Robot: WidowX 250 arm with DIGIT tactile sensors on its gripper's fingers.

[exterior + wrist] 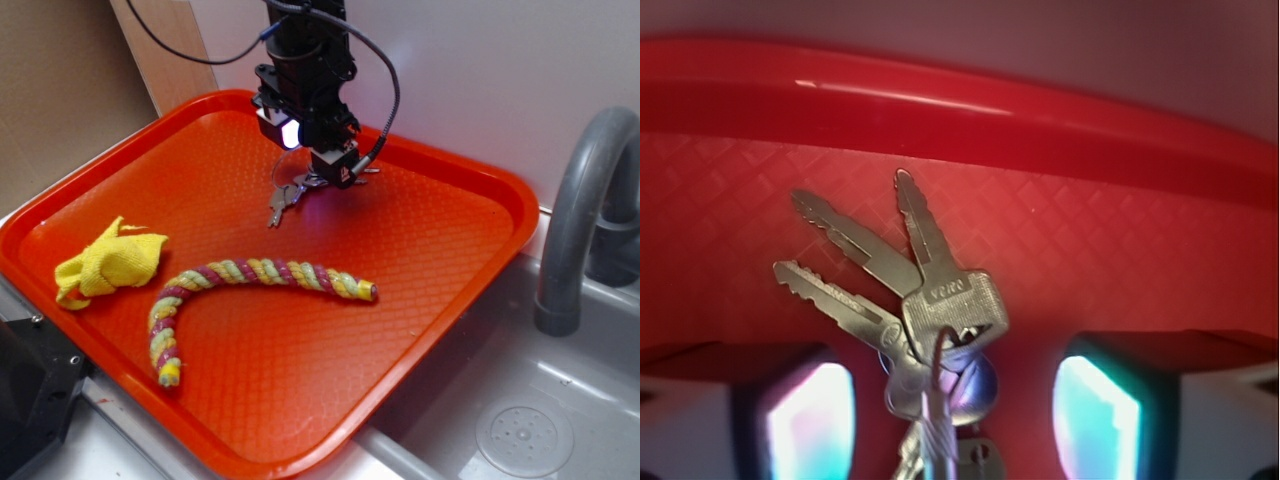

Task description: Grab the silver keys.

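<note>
step: lining up over the bunch of dull silver metal keys point(910, 300)
pincer point(955, 420): released, fingers either side of the key heads
keys: flat on the red plastic tray point(420, 230), directly beneath
next: descend, then clench

Soft, even light is filling the outside view, and shadows are staying faint. A small lamp on the arm is glowing white. Up close, the silver keys point(910, 300) are looking sharp, but the red tray point(1140, 150) rim is blurring, with a thin shine streaking along it.
</note>
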